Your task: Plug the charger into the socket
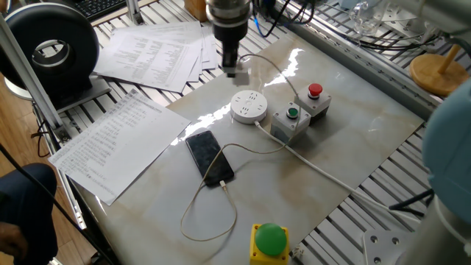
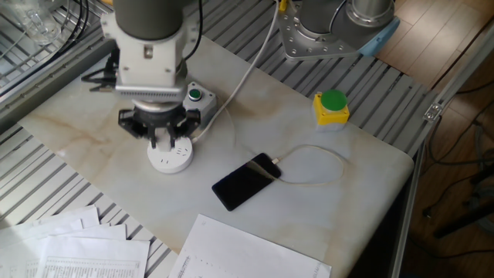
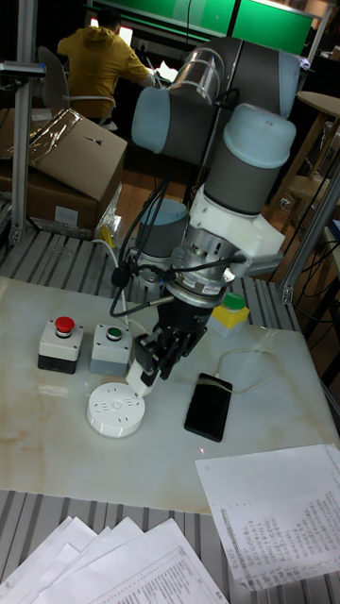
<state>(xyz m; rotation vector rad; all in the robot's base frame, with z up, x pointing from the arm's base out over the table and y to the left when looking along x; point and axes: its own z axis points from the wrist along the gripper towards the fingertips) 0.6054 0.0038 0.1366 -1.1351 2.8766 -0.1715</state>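
The gripper [image 3: 144, 377] is seen closed on the charger [image 3: 142, 381], which is held in the air just above and beside the socket [image 3: 116, 410], with its cable [image 1: 274, 73] trailing off to the phone [image 3: 208, 407]. The pick-up is therefore judged done. Alignment over the slots and the downward push are judged to be left, since the charger is not yet seated in the socket.

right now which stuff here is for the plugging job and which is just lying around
For the job:
gripper
charger, held in the gripper
cable
socket

Lying about:
red button box
green button box
yellow box
phone
papers
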